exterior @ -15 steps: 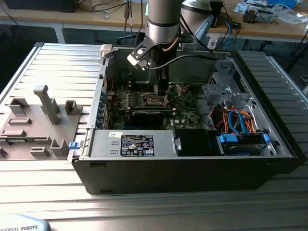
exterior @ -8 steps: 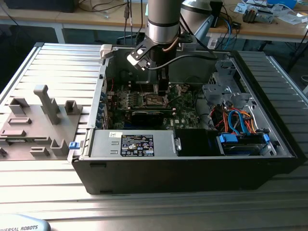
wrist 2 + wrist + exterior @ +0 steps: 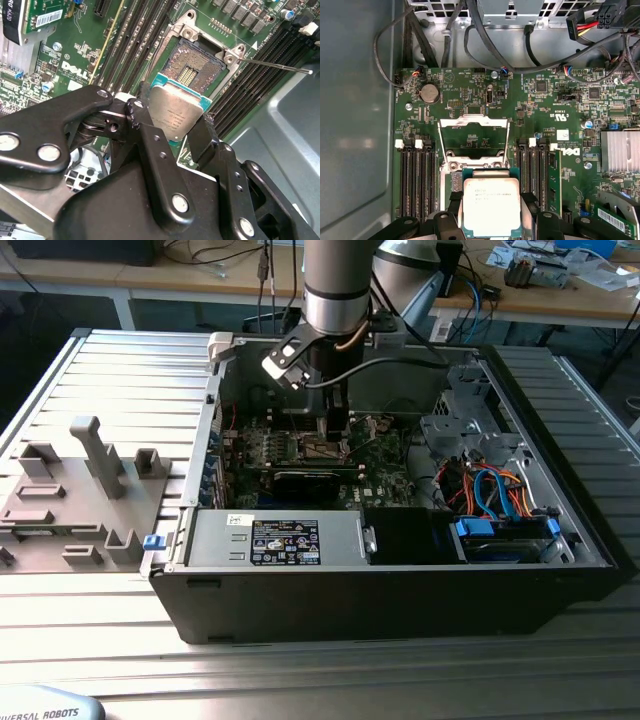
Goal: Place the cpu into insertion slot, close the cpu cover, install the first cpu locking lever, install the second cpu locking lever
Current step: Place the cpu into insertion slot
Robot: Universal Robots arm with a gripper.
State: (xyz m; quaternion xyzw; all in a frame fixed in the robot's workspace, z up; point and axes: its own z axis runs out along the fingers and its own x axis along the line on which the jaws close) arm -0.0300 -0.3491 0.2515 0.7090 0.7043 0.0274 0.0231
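My gripper is shut on the cpu, a small square chip with a silver top and a blue-green rim. One black finger presses each of two opposite edges. The chip hangs tilted just above the open insertion slot, whose contact field lies bare. In the first wrist view the cpu sits low between the fingers. Beyond it the cpu cover, a silvery frame, stands swung open. A thin locking lever sticks out sideways from the socket. In the exterior view the gripper reaches down into the computer case.
Black memory slots flank the socket on both sides. A finned heat sink and cable bundles lie near the board's edges. A drive cage with blue and orange cables and the case walls hem the arm in.
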